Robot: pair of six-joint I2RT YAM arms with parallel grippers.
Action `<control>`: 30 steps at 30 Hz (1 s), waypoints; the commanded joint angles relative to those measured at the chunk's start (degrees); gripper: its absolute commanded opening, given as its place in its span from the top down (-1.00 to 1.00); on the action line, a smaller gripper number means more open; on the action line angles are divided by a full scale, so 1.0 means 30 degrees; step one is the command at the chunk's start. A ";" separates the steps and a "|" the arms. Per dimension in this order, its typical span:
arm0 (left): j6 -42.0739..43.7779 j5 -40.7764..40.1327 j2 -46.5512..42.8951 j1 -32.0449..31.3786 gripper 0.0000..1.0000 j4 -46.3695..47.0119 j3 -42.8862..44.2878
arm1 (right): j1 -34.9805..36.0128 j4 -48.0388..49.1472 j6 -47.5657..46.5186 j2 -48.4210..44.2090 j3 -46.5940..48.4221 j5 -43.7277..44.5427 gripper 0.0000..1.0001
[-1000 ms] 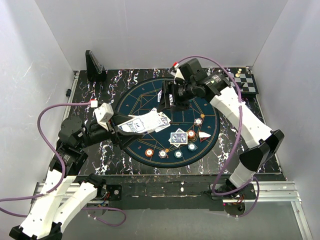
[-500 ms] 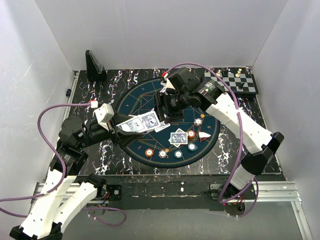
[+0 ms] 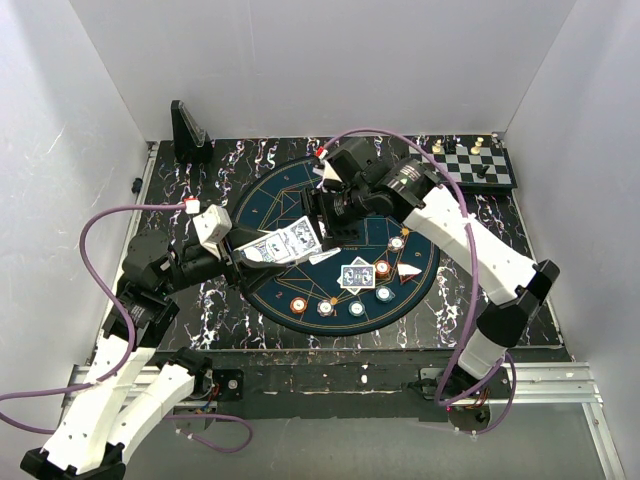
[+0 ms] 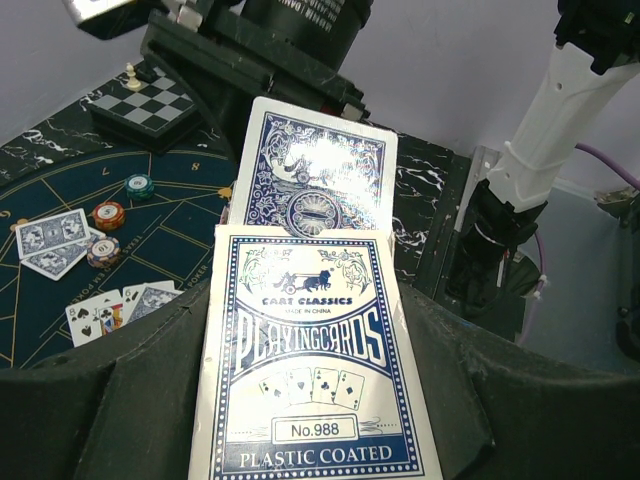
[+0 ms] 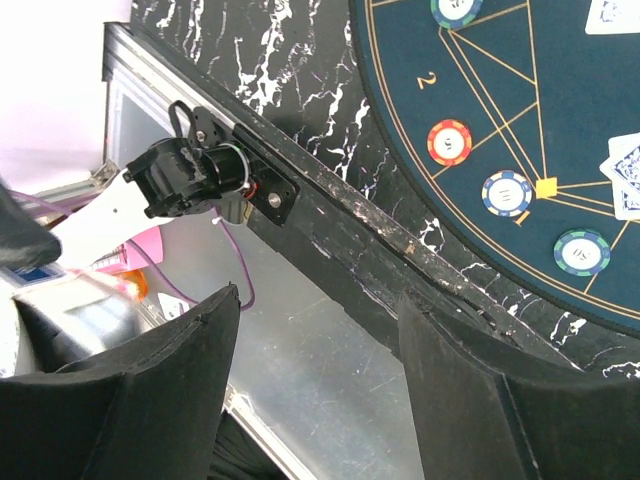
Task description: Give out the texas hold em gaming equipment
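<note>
Blue-backed card pack (image 4: 315,390) in left hand (image 3: 250,252); right hand (image 3: 322,222) wide beside it

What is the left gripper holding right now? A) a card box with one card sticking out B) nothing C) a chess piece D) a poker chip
A: the left wrist view shows the left gripper shut on a card box, with one card sticking out of its top.
</note>
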 commanded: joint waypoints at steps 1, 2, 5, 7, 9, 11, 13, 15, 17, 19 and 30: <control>-0.0153 0.0239 -0.0084 0.0085 1.00 0.0844 0.0409 | -0.0255 -0.0272 -0.0066 0.0188 -0.0597 0.0411 -0.45; -0.0211 0.0239 -0.0143 0.0085 1.00 0.0728 0.0584 | -0.0664 -0.0361 -0.0066 -0.0075 -0.0919 0.0471 -0.45; -0.0358 0.0297 -0.0318 0.0085 1.00 0.0639 0.0703 | -0.1690 -0.0623 -0.0299 -0.1042 -0.1158 0.1084 -0.48; -0.0563 0.0357 -0.0436 0.0085 1.00 0.0726 0.0616 | -0.2248 -0.1384 -0.0563 -0.1394 -0.0487 0.1640 -0.50; -0.0709 0.0328 -0.0524 0.0085 1.00 0.0872 0.0528 | -0.2455 -0.1853 -0.0739 -0.1629 -0.0046 0.2081 -0.50; -0.0739 0.0269 -0.0553 0.0085 1.00 0.0990 0.0440 | -0.2426 -0.2236 -0.0711 -0.1775 0.0132 0.2259 -0.50; -0.0798 0.0152 -0.0553 0.0085 1.00 0.1049 0.0410 | -0.2223 -0.2034 -0.0594 -0.2010 -0.0130 0.2170 -0.50; -0.0740 0.0093 -0.0553 0.0085 1.00 0.1049 0.0410 | -0.1726 -0.1798 -0.0448 -0.2187 -0.0220 0.2375 -0.50; -0.0681 0.0005 -0.0495 0.0085 1.00 0.1020 0.0410 | -0.1170 -0.1972 -0.0418 -0.2042 0.0276 0.2667 -0.50; -0.0564 -0.0082 -0.0495 0.0085 1.00 0.0932 0.0381 | -0.0554 -0.2441 -0.0447 -0.1604 0.1066 0.3077 -0.49; -0.0651 0.0356 -0.0260 0.0085 1.00 0.1137 0.0322 | 0.1499 -0.4433 -0.1150 0.1562 0.5404 0.4308 -0.47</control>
